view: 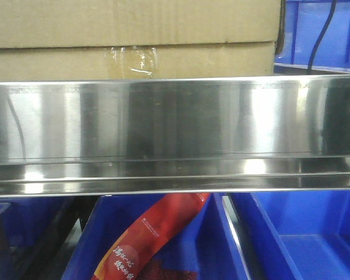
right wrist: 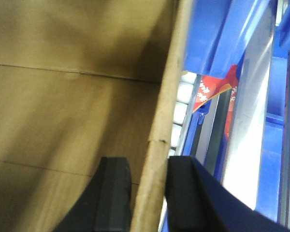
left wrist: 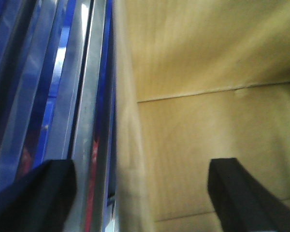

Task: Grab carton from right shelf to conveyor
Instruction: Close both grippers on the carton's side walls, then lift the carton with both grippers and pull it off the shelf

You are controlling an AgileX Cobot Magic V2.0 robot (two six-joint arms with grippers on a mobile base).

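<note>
Right shelf (view: 175, 134): broad, mirror-bright steel front rail spans the full view, with a stepped lip along its lower edge. Upper level: carton (view: 134, 35) stands behind the rail, its base hidden and its taped seam showing. Upper blue bin (view: 321, 32) sits just beside it. Lower level: left lower bin (view: 224, 233) holds a red packet (view: 157, 233); right lower bin (view: 303, 221) stands alongside.

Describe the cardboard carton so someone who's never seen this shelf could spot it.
Find the wide mirror-like steel rail across the shelf front. Just behind it sits the carton: plain brown cardboard with clear tape, unlike the blue bins beside it.
</note>
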